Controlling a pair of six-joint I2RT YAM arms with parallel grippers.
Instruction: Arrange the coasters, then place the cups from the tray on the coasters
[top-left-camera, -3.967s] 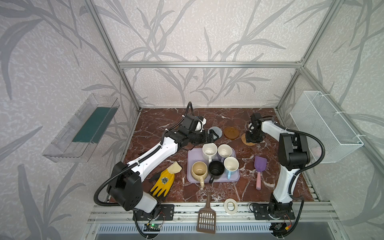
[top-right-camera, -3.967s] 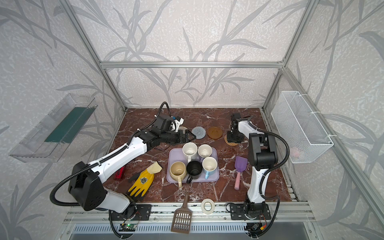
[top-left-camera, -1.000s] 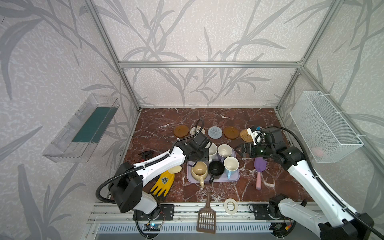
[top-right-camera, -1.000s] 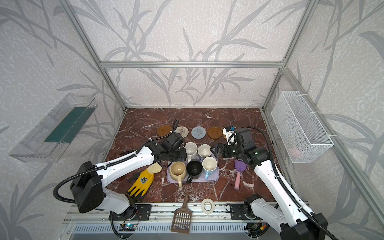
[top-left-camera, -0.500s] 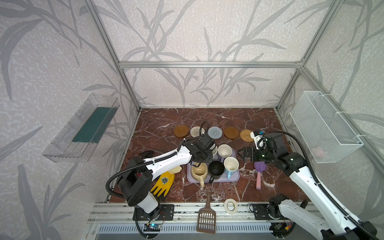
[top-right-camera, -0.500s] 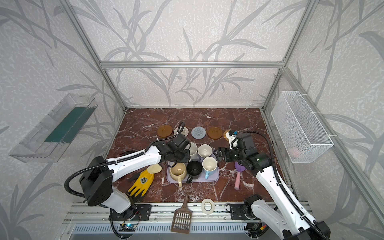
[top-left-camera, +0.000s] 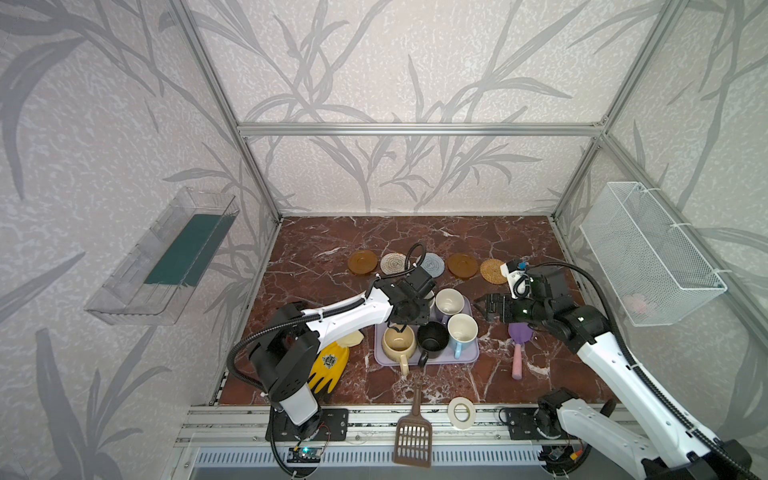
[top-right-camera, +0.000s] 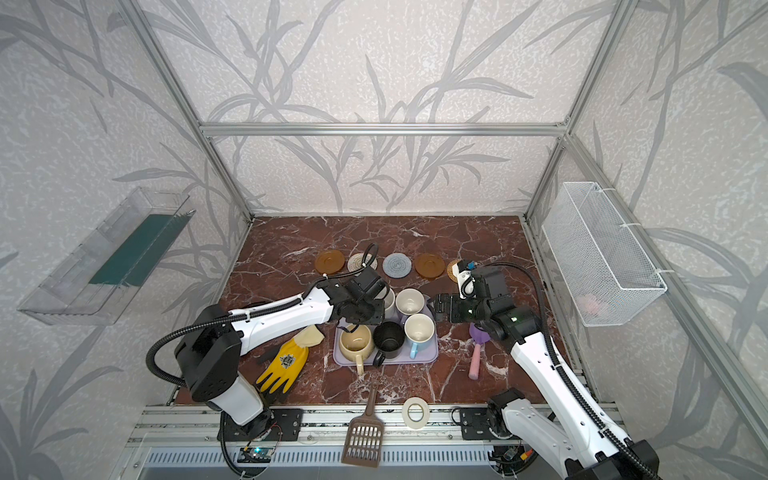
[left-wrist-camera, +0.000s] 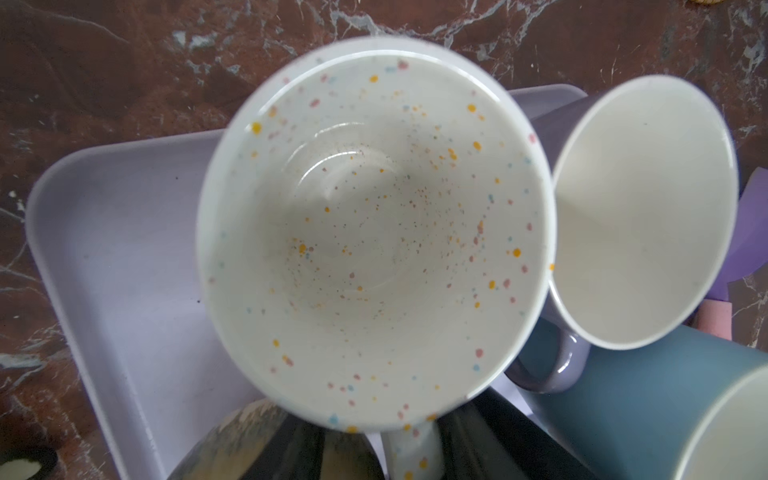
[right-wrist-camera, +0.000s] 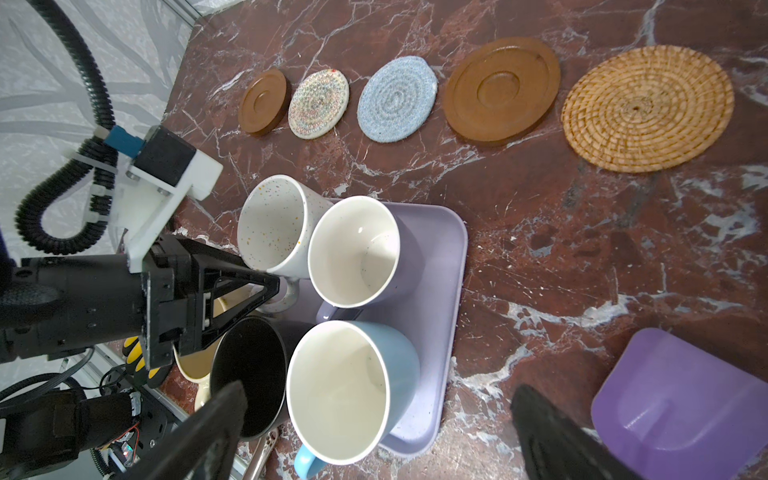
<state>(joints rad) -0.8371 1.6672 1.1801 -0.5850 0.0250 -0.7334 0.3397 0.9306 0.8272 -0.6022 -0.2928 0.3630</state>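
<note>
My left tool (right-wrist-camera: 276, 291) is closing around the speckled cup's handle; the grey coaster (top-right-camera: 397, 264) lies dead ahead at twelve o'clock.

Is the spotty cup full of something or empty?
Empty. The left wrist view looks straight down into the spotty cup and shows its bare speckled bottom, with no drink or object inside.

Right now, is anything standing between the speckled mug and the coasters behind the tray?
Nothing visible does. Only bare table lies between the speckled mug and the cream coaster behind it. The lavender mug stands beside it, off that path.
</note>
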